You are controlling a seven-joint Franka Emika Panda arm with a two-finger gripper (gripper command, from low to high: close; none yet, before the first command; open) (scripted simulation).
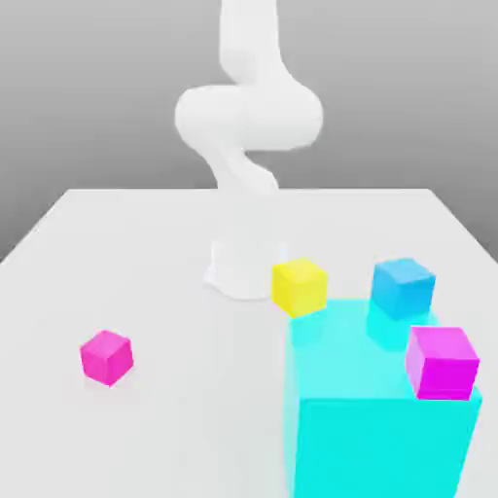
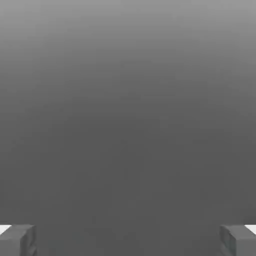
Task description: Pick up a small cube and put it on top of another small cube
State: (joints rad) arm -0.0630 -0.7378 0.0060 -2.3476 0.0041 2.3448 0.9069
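**Pink cube's just sitting there waiting**

Since the small cube looks rigid and light, I'd guess it handles easy: pinch two opposite flat faces, nothing fragile. It sits alone at about 8 o'clock on the white surface, well apart from the yellow cube, blue cube and big cyan block. Jaws are wide open, empty. Plain grey room.

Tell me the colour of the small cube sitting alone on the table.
Hot pink: the small cube, seen best in the exterior view.
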